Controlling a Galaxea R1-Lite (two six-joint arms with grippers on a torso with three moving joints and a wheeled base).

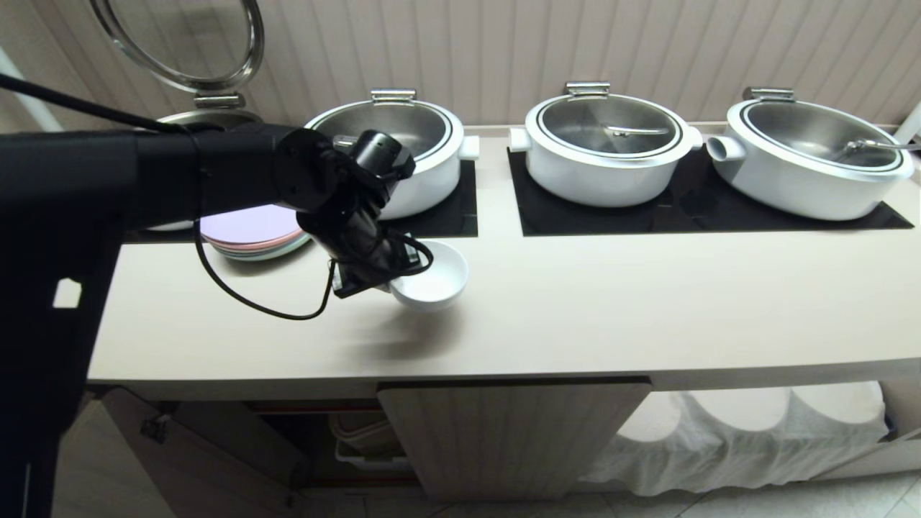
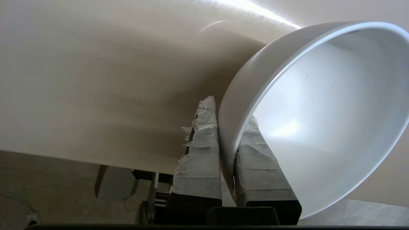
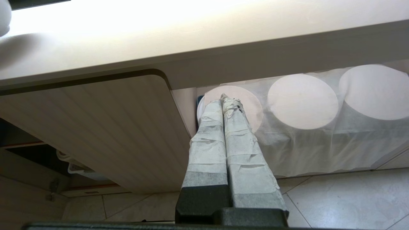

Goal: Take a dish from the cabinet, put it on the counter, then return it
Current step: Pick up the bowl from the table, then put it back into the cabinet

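Only wrist view shows left hand (image 2: 228, 134) pinching dish (image 2: 319, 121) rim, over counter (image 1: 575, 316).

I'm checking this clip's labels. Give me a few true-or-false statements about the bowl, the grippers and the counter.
1. The left gripper pinches the white bowl by its rim. True.
2. The bowl sits level. False: it is tilted.
3. The right gripper holds a plate. False: its fingers are shut on nothing, below the counter.
4. Pastel plates are stacked on the counter. True.
5. Every pot is lidded. False: the leftmost lid stands open.
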